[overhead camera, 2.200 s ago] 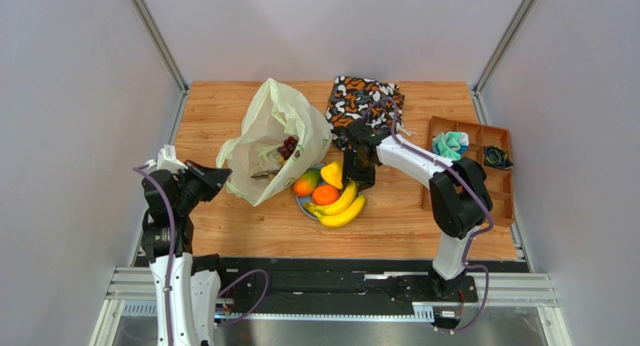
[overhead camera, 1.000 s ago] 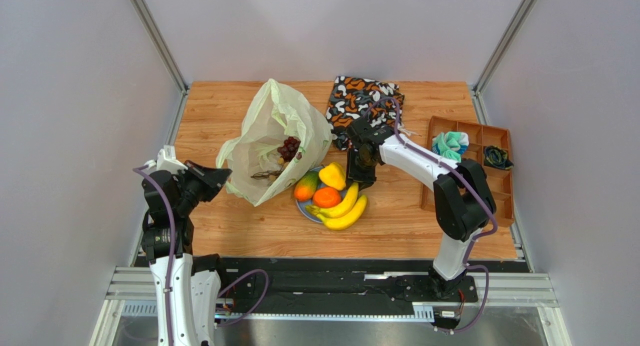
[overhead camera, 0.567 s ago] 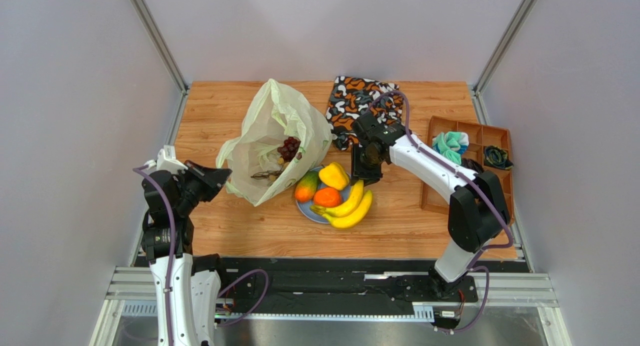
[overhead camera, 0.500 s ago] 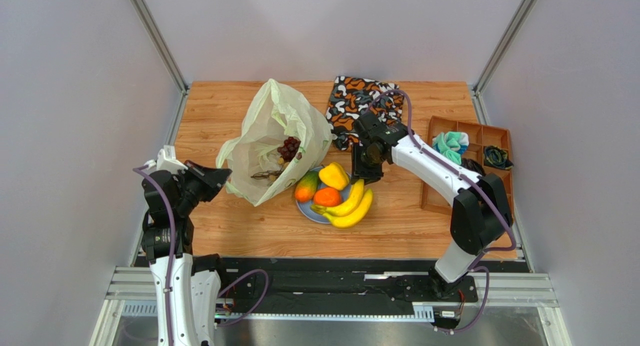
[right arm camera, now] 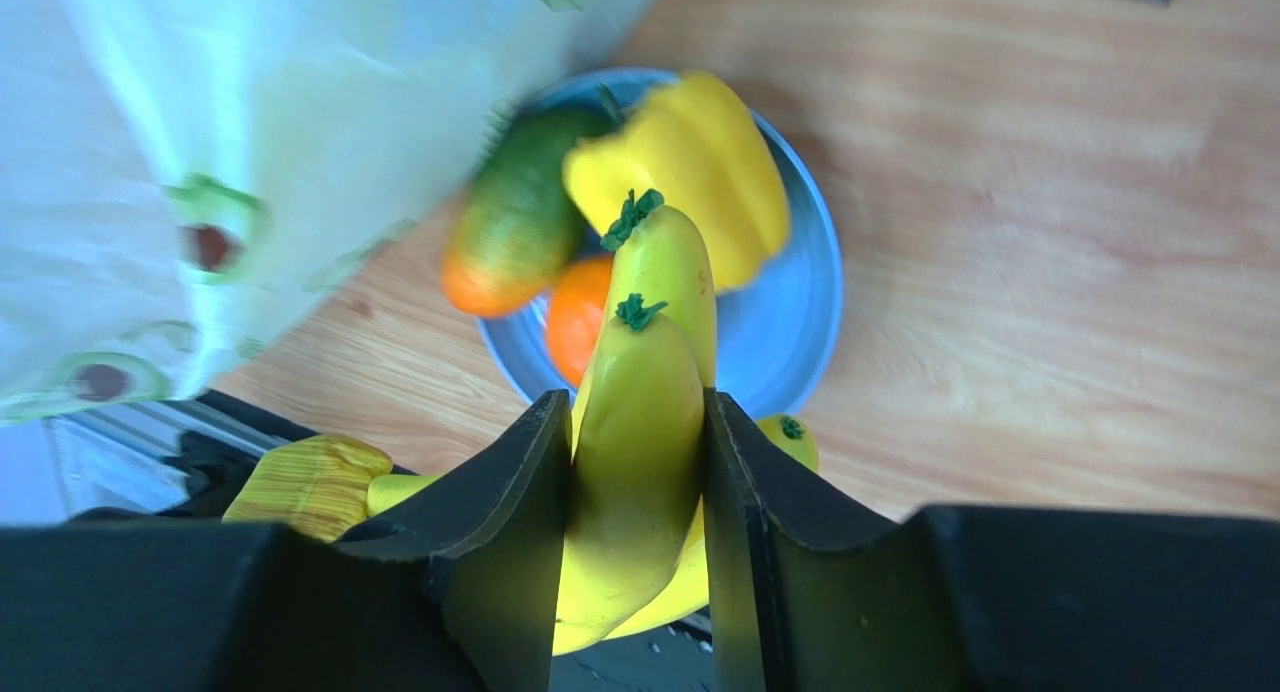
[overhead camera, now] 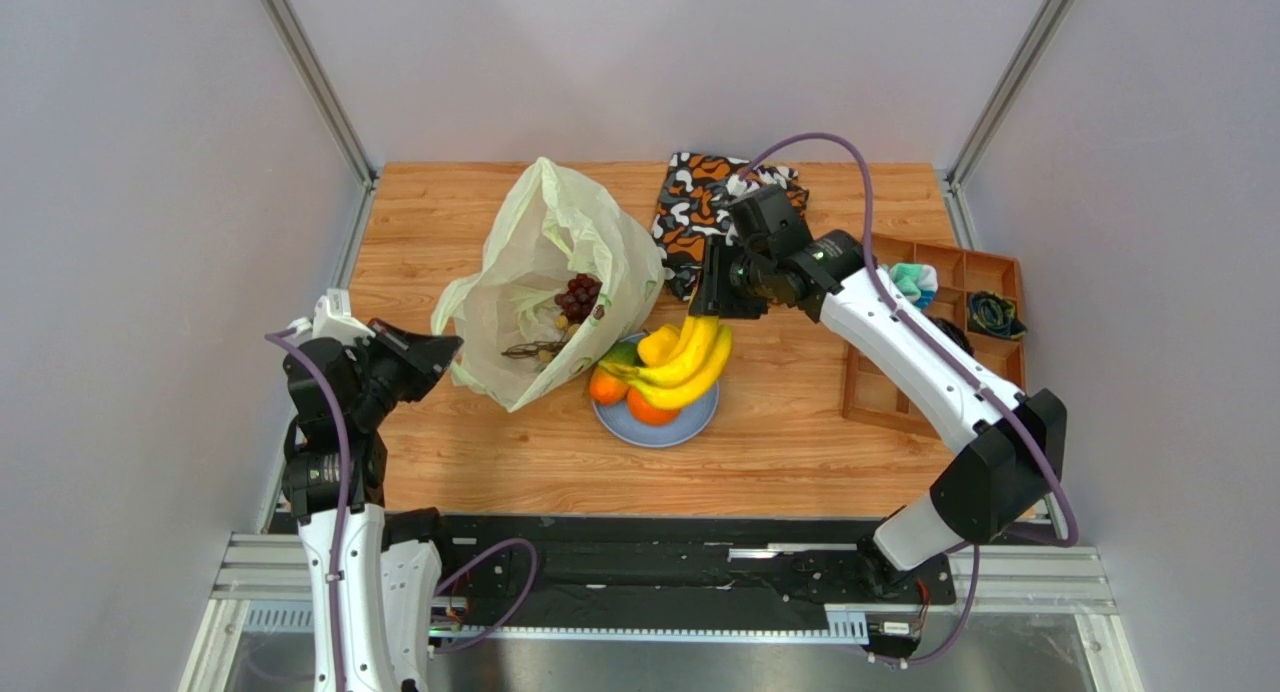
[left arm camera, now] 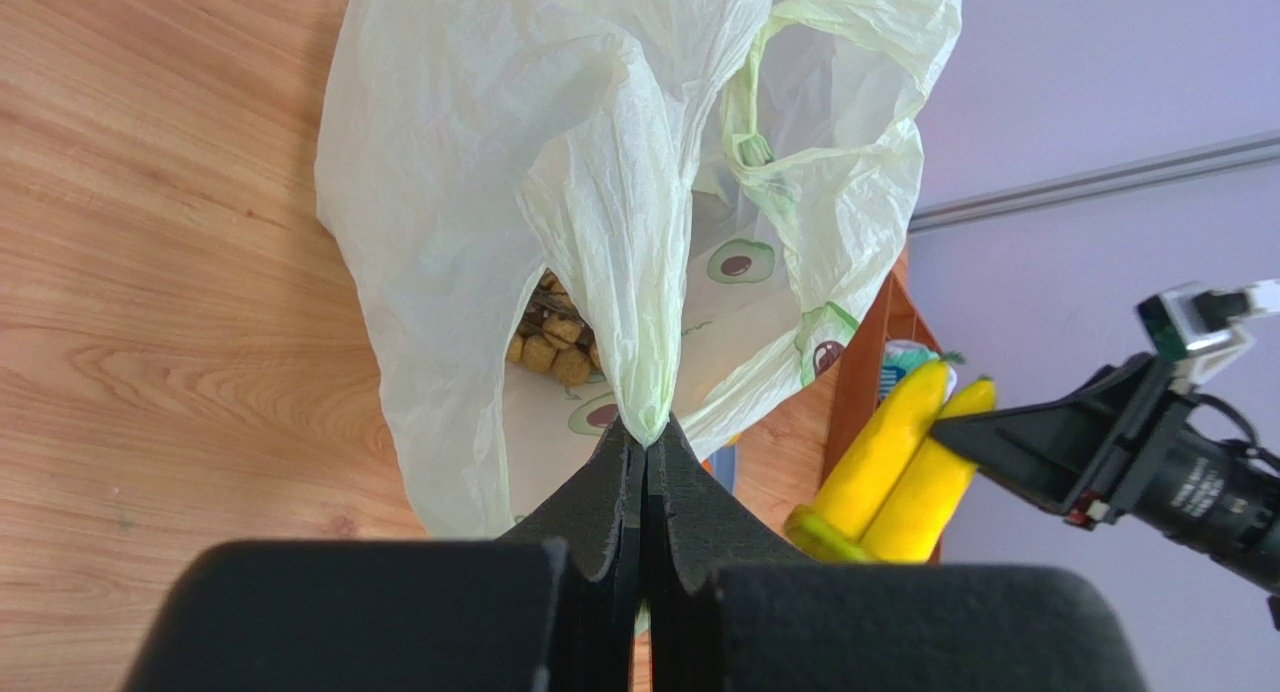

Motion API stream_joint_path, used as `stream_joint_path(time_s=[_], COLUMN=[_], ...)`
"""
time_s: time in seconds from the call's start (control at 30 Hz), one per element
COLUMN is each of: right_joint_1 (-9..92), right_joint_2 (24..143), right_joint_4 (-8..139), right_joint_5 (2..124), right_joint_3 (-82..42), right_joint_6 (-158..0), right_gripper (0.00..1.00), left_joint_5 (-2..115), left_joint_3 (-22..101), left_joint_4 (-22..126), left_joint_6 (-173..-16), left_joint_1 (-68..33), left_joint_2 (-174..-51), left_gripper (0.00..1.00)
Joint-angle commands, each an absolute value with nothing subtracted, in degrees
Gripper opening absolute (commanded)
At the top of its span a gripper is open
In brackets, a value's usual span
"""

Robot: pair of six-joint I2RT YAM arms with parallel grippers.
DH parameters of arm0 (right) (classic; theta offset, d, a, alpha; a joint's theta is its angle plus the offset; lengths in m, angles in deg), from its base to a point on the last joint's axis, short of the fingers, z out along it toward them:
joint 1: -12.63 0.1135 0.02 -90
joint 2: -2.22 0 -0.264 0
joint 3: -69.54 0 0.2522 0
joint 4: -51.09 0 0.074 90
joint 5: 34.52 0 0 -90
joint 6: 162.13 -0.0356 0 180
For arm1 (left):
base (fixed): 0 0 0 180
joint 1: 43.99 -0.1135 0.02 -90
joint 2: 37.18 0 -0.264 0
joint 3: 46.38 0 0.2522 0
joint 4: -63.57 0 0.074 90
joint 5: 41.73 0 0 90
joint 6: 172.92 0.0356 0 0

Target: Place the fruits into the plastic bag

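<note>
Plastic bag (overhead camera: 559, 257) holding grapes (overhead camera: 576, 295), blue plate (overhead camera: 691, 421) with orange (overhead camera: 649, 410), mango (overhead camera: 607, 385)

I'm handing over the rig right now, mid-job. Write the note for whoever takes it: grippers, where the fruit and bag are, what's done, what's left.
Left gripper: shut, pinching the rim of the bag and holding its mouth up and open.
Right gripper: shut on the bananas, held in the air over the plate, beside the bag's mouth.
Done: grapes are inside the bag.
Left: drop the bananas in, then fetch the mango, orange and yellow fruit, all on the plate.
</note>
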State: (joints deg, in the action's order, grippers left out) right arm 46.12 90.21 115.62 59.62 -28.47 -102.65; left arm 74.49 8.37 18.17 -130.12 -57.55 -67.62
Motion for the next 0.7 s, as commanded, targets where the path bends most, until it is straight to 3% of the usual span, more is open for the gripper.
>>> stream_joint_path(time_s=[0.0,0.3,0.67], right_joint_1=[46.90,51.91,62.55], right_joint_2=[86.86,93.53,108.90], right_joint_4=[106.79,98.70,100.36], right_joint_5=[61.28,58.73,50.21], right_joint_3=[-34.47,-47.13,-65.41], right_joint_6=[-101.75,-97.89,-88.30], right_gripper=[0.00,0.00,0.00], left_joint_5=[74.46,75.08,75.25], left_joint_3=[11.06,11.68,11.68], left_joint_4=[18.96,18.08,18.69], left_joint_6=[-129.59,-129.68,-129.85], left_joint_1=[-57.44,-57.44,-57.44], left_joint_2=[-67.77,-67.77,-68.30], left_gripper=[0.00,0.00,0.00])
